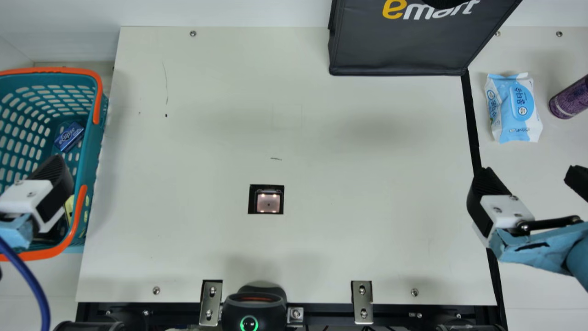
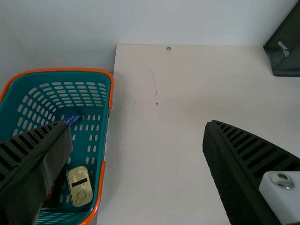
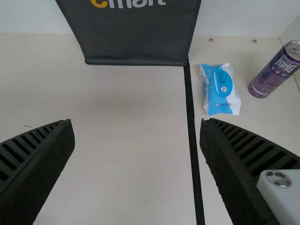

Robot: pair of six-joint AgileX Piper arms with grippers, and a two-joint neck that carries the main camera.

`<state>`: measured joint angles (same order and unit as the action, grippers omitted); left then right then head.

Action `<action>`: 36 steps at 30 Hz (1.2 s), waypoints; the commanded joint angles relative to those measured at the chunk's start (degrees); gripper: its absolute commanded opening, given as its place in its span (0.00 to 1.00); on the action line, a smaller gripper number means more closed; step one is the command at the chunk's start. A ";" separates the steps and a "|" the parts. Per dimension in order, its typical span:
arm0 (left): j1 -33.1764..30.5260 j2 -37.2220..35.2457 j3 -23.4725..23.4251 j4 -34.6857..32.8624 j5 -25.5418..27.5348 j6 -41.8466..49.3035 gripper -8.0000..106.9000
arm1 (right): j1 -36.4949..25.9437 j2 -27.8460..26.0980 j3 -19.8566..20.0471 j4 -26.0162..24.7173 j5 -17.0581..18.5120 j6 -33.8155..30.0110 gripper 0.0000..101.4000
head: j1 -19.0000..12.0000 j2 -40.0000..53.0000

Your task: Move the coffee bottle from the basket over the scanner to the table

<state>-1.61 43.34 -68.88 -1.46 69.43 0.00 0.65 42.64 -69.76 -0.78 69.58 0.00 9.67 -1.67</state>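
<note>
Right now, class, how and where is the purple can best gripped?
Probably around the middle of the purple can, coming level from the robot's side: it stands upright with a straight round wall, and the wipes pack lies to its left.

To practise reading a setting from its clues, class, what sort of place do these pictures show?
Probably a mock shop checkout: a shopping basket with goods inside stands at one side, a scanner window is set in the table, and a dark shopping bag stands at the far edge.
</note>
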 commanded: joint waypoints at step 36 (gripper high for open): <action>4.36 3.94 0.17 2.83 -1.62 -2.89 0.85 | 0.00 0.00 0.00 0.00 -0.08 0.00 0.94 | -1.75 20.09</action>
<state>1.85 46.33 -68.77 0.92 68.22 -2.34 0.65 42.64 -69.76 -0.78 69.50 0.00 9.58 18.28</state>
